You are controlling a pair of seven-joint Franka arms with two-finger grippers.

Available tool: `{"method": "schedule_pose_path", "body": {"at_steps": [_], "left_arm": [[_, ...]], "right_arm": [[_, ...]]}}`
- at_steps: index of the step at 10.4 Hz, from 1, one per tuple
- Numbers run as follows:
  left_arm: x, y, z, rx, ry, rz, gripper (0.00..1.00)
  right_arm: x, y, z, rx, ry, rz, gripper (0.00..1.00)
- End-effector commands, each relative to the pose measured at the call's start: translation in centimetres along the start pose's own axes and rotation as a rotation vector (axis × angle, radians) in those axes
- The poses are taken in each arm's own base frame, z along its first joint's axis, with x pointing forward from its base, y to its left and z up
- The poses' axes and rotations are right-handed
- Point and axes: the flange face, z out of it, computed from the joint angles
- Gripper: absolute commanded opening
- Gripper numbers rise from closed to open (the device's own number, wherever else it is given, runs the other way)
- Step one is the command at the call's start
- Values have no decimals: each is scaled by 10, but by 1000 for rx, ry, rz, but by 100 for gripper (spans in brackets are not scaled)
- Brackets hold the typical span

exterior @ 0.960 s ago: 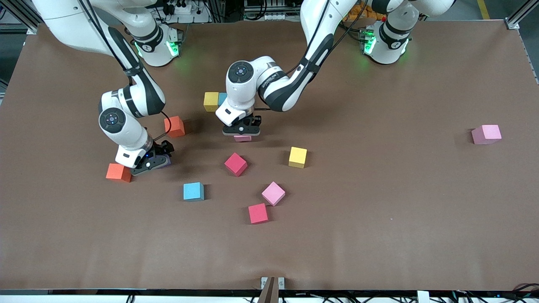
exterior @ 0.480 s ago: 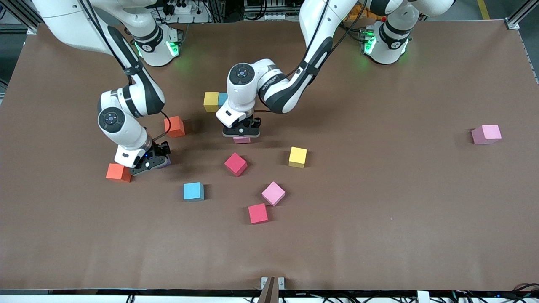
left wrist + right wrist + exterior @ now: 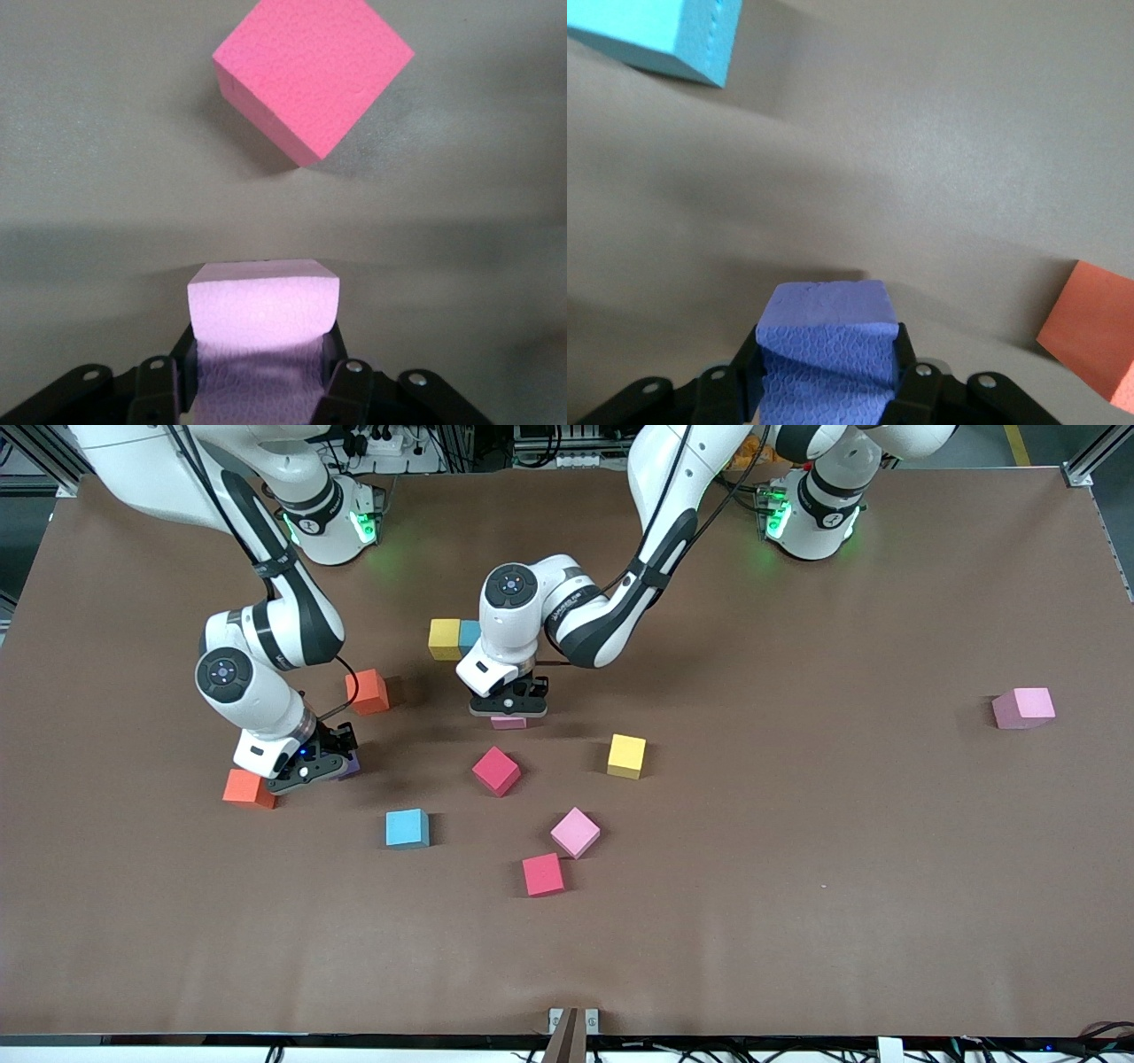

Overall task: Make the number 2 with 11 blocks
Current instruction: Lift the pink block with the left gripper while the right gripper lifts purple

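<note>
Blocks lie scattered over the brown desk (image 3: 797, 921), with no digit laid out among them yet. Nearest the front camera sits a red block (image 3: 542, 874), with a pink block (image 3: 575, 833) touching its corner just farther back, and a blue block (image 3: 407, 828) toward the right arm's end. Farther in, a deep pink block (image 3: 496, 771) and a yellow block (image 3: 626, 755) sit apart from each other. At the right arm's end, an orange block (image 3: 249, 788) rests beside the right hand (image 3: 306, 771), which is low at the desk and closing on a purple block (image 3: 828, 350), the foam between its fingers. Near the middle, the left hand (image 3: 509, 707) is closed on a pale pink block (image 3: 264, 305), held low over the desk; its wrist view shows the deep pink block close ahead. Farther still, a second orange block (image 3: 368, 692) stands alone, and a yellow block (image 3: 444, 638) and a light blue block (image 3: 469, 633) sit touching side by side. Well off toward the left arm's end, another pale pink block (image 3: 1024, 708) sits by itself.
</note>
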Motion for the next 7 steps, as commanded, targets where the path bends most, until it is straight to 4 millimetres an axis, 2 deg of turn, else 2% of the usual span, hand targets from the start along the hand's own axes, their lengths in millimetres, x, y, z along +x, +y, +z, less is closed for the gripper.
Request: {"method": "schedule_pose_path", "body": {"at_steps": [1,3,7], "left_arm": [[0,0,6,-16,6,-26,0],[-1,1,8,-28,13,-32,0],[-8,6,7,-32,9,-64,0]], "right_arm": [[2,-6,-10,17,6,33,0],[9,-17,-15,17,18,91,0],[12,-31,-17,20,11,345,0]]}}
